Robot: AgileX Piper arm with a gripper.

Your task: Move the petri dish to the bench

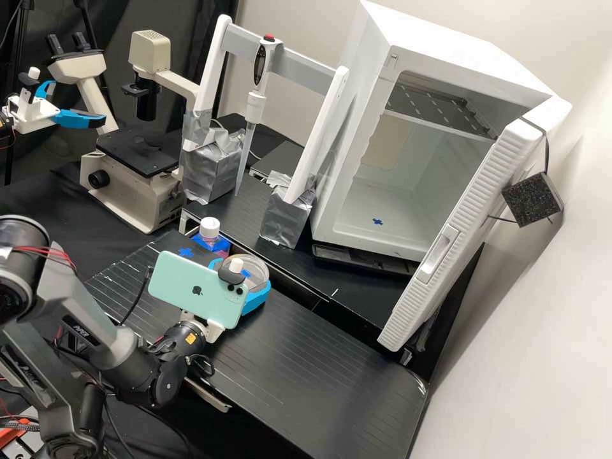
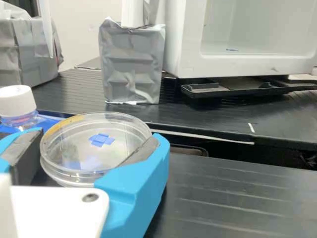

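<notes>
the gripper (image 1: pixel 245 274) has its two blue fingers closed on the rims of the clear petri dish (image 2: pixel 74 171), gripping it between their dark pads. the dish is over the near black bench (image 1: pixel 306 363); whether its base touches the top, i cannot tell. just beside the gripper, to its left, stands a bottle (image 1: pixel 210 229) with a white cap. ahead of it are the white stand (image 1: pixel 317 137) with its foil-wrapped feet and the upright pipette (image 1: pixel 255 107), and ahead to its right the white cabinet (image 1: pixel 331 191), door open.
</notes>
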